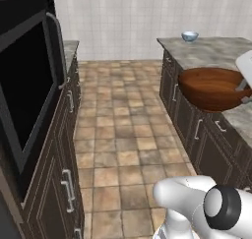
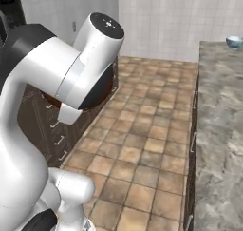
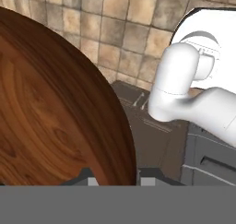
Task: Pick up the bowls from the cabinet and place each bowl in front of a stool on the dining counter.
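Roughly halfway: white patterned bowl [image 1: 189, 36] sits on counter [image 1: 216, 53]; end effector [image 3: 115, 179] clamped on wooden bowl [image 1: 212, 88], carried, not yet placed

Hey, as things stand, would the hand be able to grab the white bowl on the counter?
Probably not yet. The hand is shut on the wooden bowl, so it has no free grip. The white bowl stands at the far end of the counter, well beyond it, with nothing around it.
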